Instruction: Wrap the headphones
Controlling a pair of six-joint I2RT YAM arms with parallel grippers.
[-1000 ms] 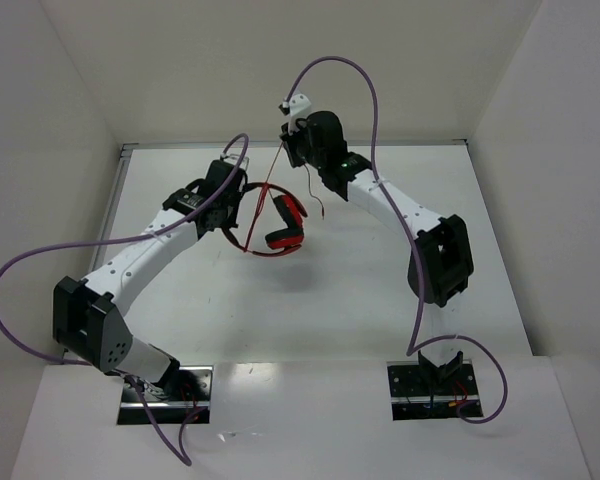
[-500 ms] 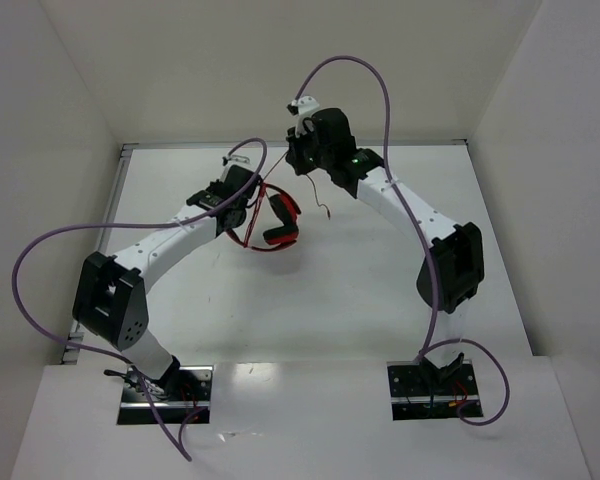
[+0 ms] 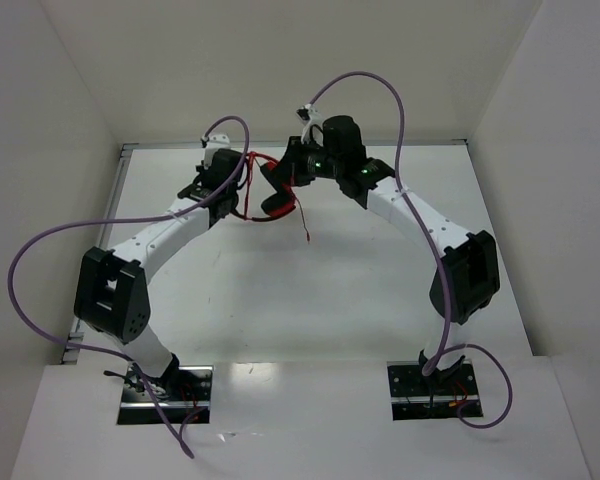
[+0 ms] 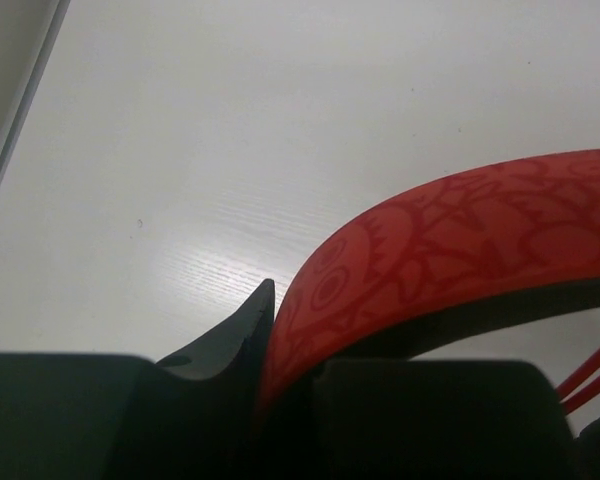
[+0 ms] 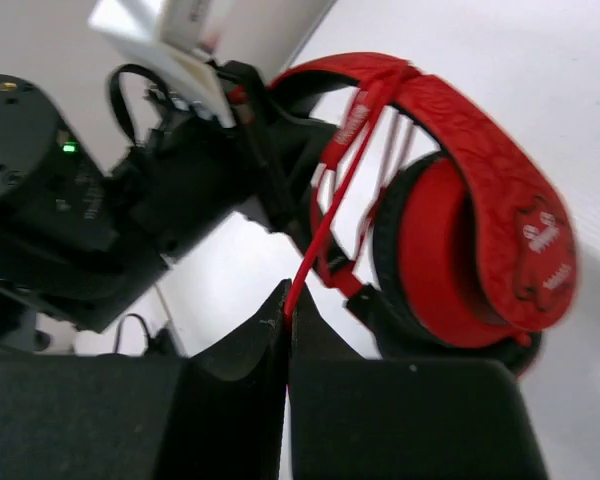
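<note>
Right wrist view: the right gripper (image 5: 288,305) has its jaws pressed together on the thin red cord (image 5: 325,215). The cord runs taut up from the fingertips to the headphones (image 5: 470,230) just beyond. The left gripper (image 4: 275,340) is clamped tight on the headband (image 4: 450,240), which arches rightward out of its jaws. Winding likely falls to the right arm.

The headphones (image 3: 278,200) now hang farther back over the table (image 3: 380,290) than a second ago, carried there by the left gripper (image 3: 227,185), whose arm has drawn in. The right gripper (image 3: 293,168) has moved in to just beside them. The cord (image 3: 306,228) no longer stretches upward, and its loose end now dangles below the cups.
</note>
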